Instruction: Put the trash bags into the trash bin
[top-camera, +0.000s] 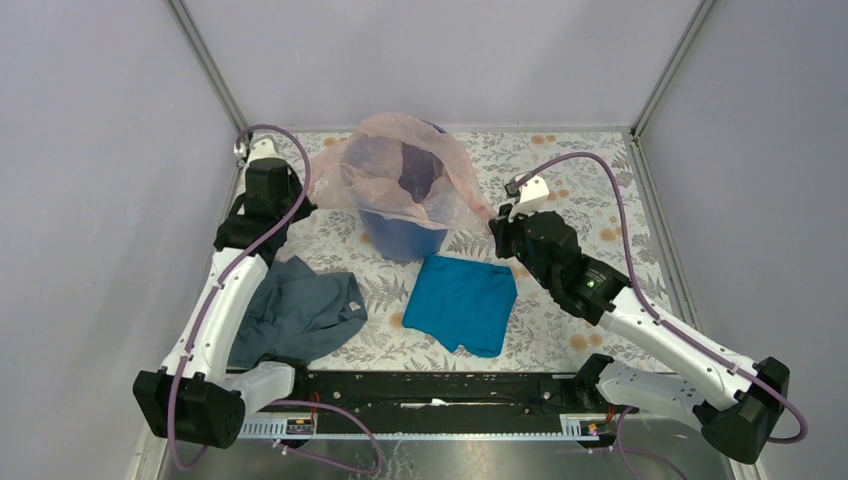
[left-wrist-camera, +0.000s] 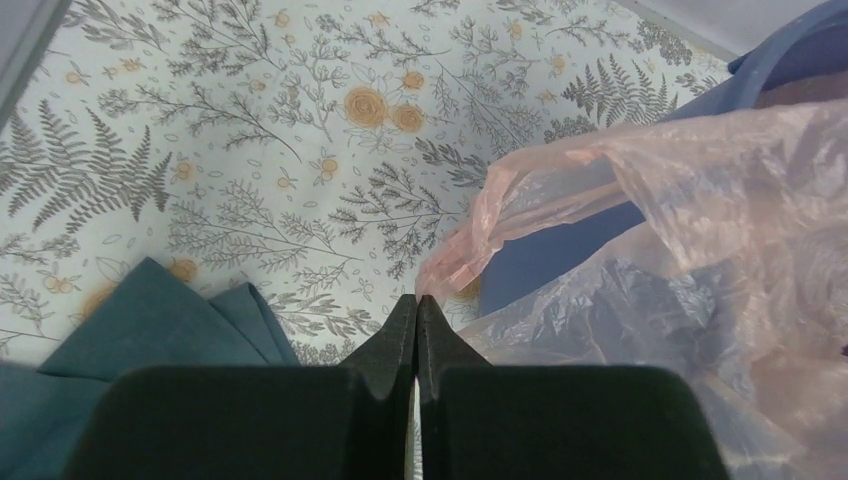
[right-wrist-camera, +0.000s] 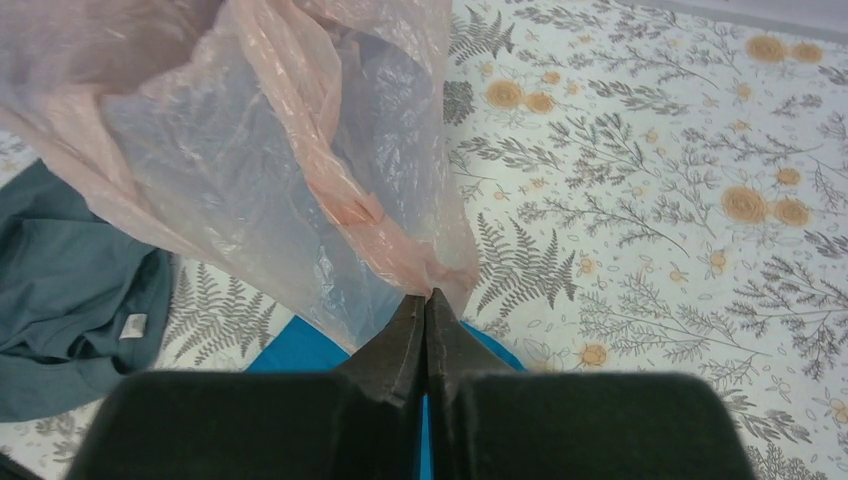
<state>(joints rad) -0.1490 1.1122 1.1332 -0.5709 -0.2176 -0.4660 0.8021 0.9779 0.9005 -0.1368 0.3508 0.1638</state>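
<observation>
The blue trash bin (top-camera: 403, 236) stands at the back middle of the table. A thin, translucent pink trash bag (top-camera: 400, 165) is draped over its mouth and spreads out on both sides. My left gripper (top-camera: 306, 206) is at the bag's left edge. In the left wrist view it (left-wrist-camera: 417, 301) is shut, with a bunched corner of the bag (left-wrist-camera: 700, 250) at its tips and the bin's wall (left-wrist-camera: 555, 262) behind. My right gripper (top-camera: 497, 228) is at the bag's right edge. In the right wrist view it (right-wrist-camera: 427, 297) is shut on a gathered fold of the bag (right-wrist-camera: 250, 150).
A teal cloth (top-camera: 462, 300) lies flat in front of the bin, under my right gripper (right-wrist-camera: 290, 352). A crumpled grey-blue garment (top-camera: 295, 315) lies at the front left, beside my left arm. The table has a floral cover (top-camera: 590, 180) and grey walls on three sides.
</observation>
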